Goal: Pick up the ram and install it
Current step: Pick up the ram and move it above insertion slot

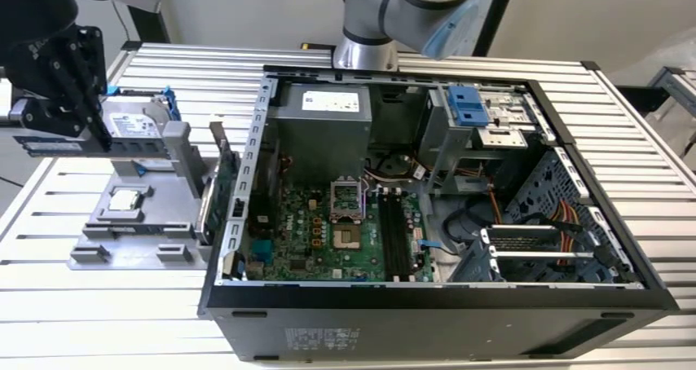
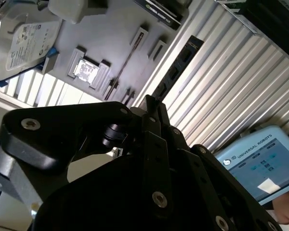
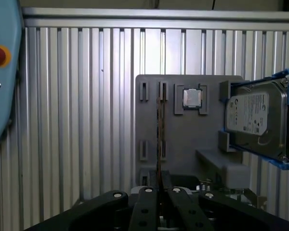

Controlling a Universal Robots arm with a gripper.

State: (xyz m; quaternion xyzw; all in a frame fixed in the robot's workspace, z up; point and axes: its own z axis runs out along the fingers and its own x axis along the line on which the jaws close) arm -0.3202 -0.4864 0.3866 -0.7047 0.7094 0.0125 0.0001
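Exterior view: at upper left the gripper [image 1: 50, 132] is clamped on the ram [image 1: 49, 147], held over the grey fixture [image 1: 130, 231] on the ribbed metal table [image 1: 120, 305]. I judge the pick-up done and the install not: the memory slots [image 1: 394, 240] in the open case [image 1: 435, 313] lie well apart. First wrist view: the ram [image 3: 159, 134] runs edge-on out of the closed jaws. Second wrist view: the ram [image 2: 176, 67] juts over the table ribs.

Gripper [image 1: 57, 135] clamped on the ram [image 1: 33, 147] meets, in the exterior view, the hard drive [image 1: 136, 125] at its three o'clock and the upright green card [image 1: 223, 192] at four, while beyond them the case [image 1: 435, 321] lies open around the memory slots [image 1: 397, 240].
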